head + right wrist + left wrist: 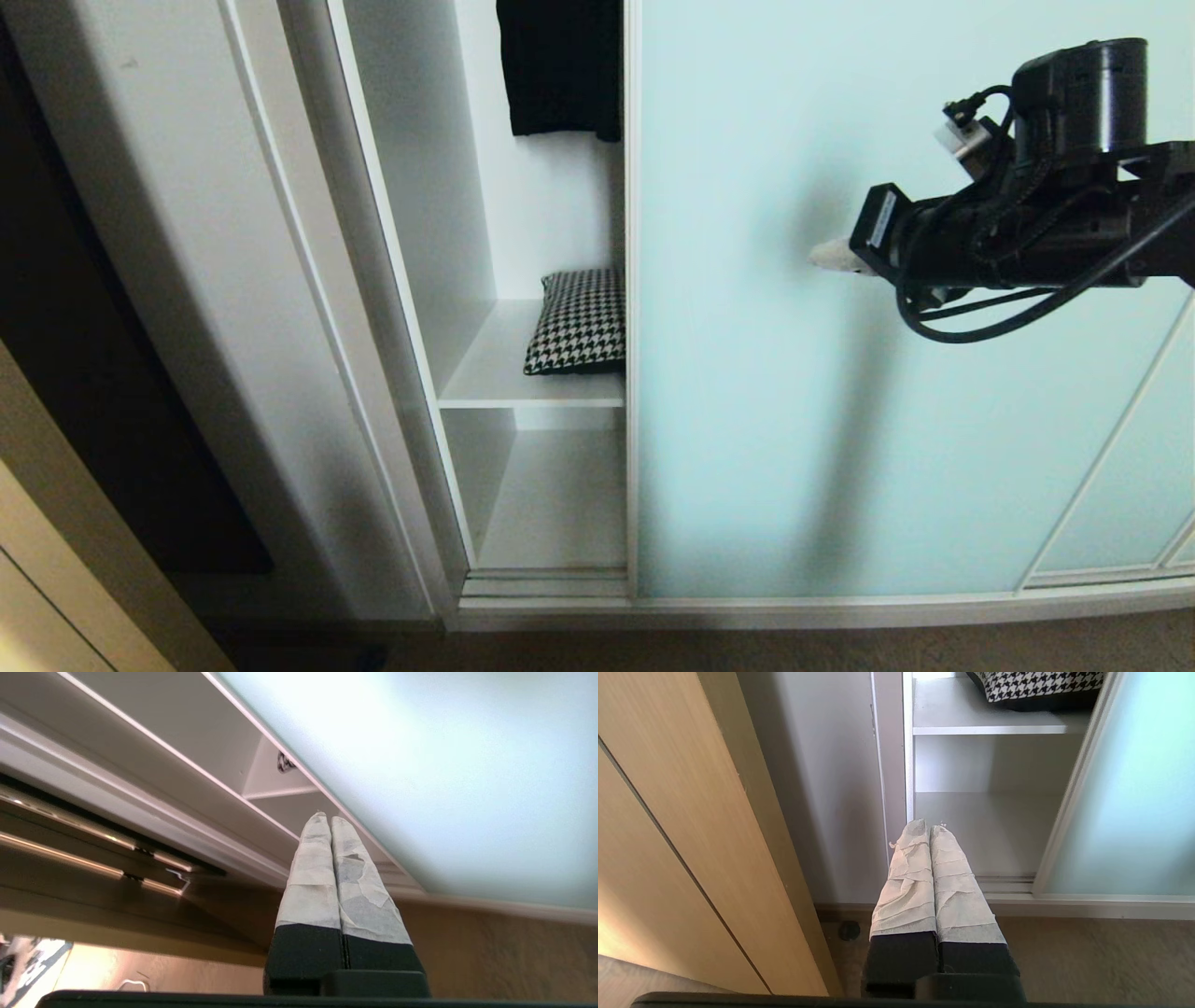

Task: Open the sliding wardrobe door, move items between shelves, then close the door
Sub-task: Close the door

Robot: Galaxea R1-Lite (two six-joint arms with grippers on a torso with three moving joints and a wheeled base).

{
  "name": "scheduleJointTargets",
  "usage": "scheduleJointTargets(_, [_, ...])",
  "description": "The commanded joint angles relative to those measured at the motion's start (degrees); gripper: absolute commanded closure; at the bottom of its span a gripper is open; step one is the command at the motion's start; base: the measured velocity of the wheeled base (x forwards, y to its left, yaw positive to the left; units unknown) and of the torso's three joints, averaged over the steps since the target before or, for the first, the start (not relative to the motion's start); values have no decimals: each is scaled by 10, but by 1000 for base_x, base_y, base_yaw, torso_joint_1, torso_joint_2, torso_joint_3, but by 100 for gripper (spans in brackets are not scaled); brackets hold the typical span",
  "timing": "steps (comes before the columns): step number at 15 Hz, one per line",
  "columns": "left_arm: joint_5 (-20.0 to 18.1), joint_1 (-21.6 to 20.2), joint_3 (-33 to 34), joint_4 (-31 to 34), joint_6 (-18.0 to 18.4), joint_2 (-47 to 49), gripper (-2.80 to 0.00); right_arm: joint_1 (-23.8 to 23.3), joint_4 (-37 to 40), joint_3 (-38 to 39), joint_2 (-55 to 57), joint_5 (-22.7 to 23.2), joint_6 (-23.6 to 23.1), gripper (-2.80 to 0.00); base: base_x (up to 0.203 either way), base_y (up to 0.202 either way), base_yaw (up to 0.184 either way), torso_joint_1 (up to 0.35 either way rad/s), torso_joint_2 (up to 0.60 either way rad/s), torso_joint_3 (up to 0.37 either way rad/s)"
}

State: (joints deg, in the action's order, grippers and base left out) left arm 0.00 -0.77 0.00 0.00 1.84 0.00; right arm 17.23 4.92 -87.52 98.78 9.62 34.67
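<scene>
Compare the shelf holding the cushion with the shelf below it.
The upper shelf carries a houndstooth cushion lying against the sliding door's edge; the lower shelf shows nothing on its visible part. The upper shelf sits about mid-height in the opening; the lower shelf lies just above the floor track. Both are plain white boards, partly hidden behind the door.

Sliding wardrobe door (840, 373): tall pale aqua frosted-glass panel, slim silver-white frame, partly open, with a gap at its left edge exposing the interior. Square houndstooth black-and-white cushion (581, 322) lies on the upper white shelf (504, 373), at the right of the gap, its right part hidden behind the door's left edge. Lower white shelf (551, 509) sits below, nearer the floor, bare where visible. Both are flat matt boards with thin front edges.
</scene>
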Motion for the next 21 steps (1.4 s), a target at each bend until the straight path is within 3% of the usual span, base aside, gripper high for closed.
scheduleJointTargets(1, [0,0,0,0,0,1,0,-40,-2,59,-70,9,-5,0,0,0,0,0,0,0])
scheduleJointTargets(4, [0,0,0,0,0,1,0,-98,-2,117,-128,28,-26,0,0,0,0,0,0,0])
scheduleJointTargets(8, [0,0,0,0,0,1,0,-219,-13,168,-166,33,-27,0,0,0,0,0,0,0])
scheduleJointTargets(12, [0,0,0,0,0,1,0,-393,-60,184,-151,68,-25,0,0,0,0,0,0,0])
scheduleJointTargets(16, [0,0,0,0,0,1,0,-561,-98,175,-74,158,-22,0,0,0,0,0,0,0])
scheduleJointTargets(21, [0,0,0,0,0,1,0,-632,-144,109,67,208,-21,0,0,0,0,0,0,0])
